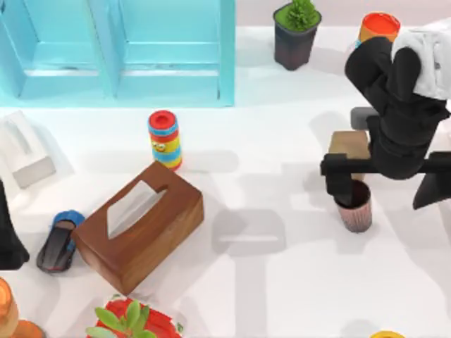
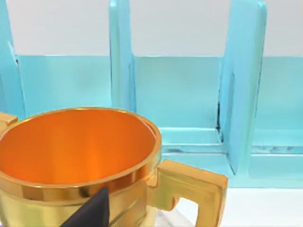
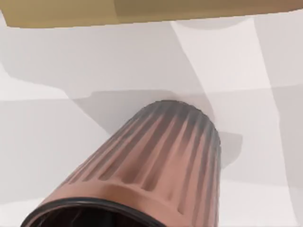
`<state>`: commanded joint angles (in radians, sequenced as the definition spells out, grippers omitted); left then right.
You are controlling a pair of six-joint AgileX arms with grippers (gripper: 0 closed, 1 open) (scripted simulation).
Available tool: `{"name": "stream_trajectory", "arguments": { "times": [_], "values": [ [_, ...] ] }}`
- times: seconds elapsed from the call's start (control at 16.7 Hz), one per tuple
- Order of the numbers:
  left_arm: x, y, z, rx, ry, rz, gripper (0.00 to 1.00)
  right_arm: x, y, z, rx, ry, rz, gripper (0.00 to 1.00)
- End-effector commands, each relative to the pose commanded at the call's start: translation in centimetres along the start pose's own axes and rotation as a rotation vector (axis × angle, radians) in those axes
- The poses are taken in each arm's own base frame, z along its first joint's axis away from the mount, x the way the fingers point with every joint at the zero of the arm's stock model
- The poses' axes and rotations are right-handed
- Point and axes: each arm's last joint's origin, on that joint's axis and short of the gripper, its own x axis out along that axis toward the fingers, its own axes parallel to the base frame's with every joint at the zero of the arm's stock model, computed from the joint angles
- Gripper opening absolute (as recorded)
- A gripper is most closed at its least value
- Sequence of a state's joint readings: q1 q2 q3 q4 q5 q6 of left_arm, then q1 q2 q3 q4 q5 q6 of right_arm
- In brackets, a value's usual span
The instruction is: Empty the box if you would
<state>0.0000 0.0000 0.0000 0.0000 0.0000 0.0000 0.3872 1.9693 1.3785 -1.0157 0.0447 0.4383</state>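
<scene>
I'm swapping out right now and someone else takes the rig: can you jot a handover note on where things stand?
Right tool: above the ribbed brown cup on the table's right side, just in front of a small tan box; whether it grips the cup cannot be told.
Left arm: parked at the left edge; its wrist view looks at a gold mug with orange inside and the turquoise shelf.
Wooden tissue box: left of centre, tissue still poking from its slot.
Done: nothing visibly emptied. Left: emptying the box.
</scene>
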Motion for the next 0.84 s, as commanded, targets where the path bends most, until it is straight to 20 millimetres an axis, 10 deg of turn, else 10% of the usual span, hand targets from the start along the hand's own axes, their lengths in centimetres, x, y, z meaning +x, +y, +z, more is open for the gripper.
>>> {"name": "stream_trajectory", "arguments": {
  "times": [0.84],
  "values": [
    [0.0,0.0,0.0,0.0,0.0,0.0,1.0,-10.0,-0.5,-0.1,0.0,0.0,0.0,1.0]
  ]
}}
